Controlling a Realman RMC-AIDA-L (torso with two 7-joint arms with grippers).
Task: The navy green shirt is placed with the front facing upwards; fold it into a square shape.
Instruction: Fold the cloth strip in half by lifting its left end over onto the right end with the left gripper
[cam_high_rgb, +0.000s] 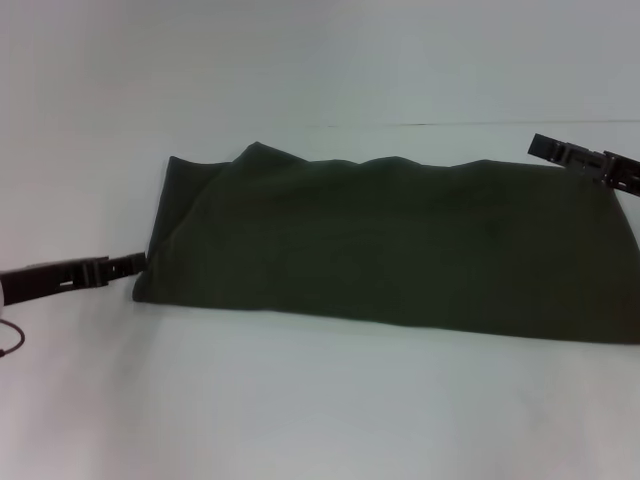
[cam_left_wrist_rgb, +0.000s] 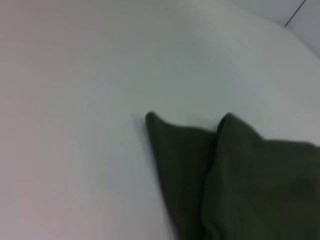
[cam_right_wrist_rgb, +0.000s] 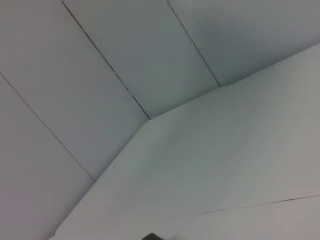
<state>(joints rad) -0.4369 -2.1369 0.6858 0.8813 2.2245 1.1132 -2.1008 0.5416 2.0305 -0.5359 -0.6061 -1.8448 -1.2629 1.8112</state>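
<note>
We can't tell either gripper's state — left (cam_high_rgb: 135, 264) and right (cam_high_rgb: 540, 146) graze the shirt (cam_high_rgb: 400, 250), whose loose folded layers could slide apart if snagged.

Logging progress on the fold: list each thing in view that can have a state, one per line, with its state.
navy green shirt: folded into a long band lying flat on the table, lettering hidden, left end layers uneven.
left gripper: low at the shirt's left edge.
right gripper: above the shirt's far right corner.
table: white, carrying the shirt.
</note>
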